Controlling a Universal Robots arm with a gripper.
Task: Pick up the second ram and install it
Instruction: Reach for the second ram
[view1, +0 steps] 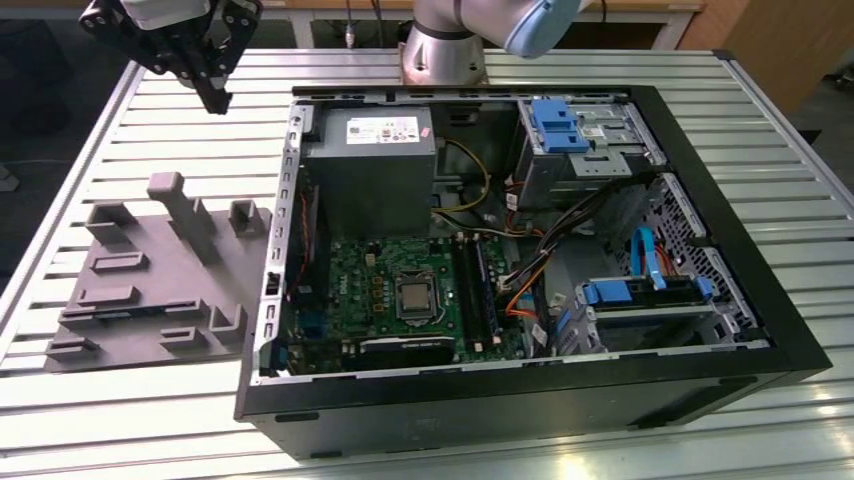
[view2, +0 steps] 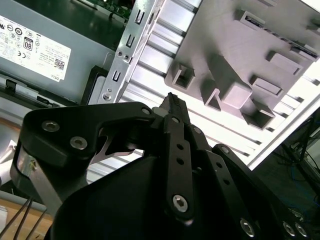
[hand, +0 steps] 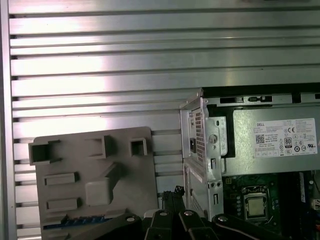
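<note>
Presently, the pincer (view1: 214, 100) hangs high above the surface (view1: 160, 140), well apart from the grey block (view1: 147, 270), its jaws drawn together on nothing. Risk: if it came down closed or off-line, it would strike the block or skew the second ram (hand: 75, 220). That stick appears to lie along the block, a thin, bluish, dark-spotted strip.

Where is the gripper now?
The gripper hangs over the table, to the exterior view's left of the computer case, beyond the grey block.
</note>
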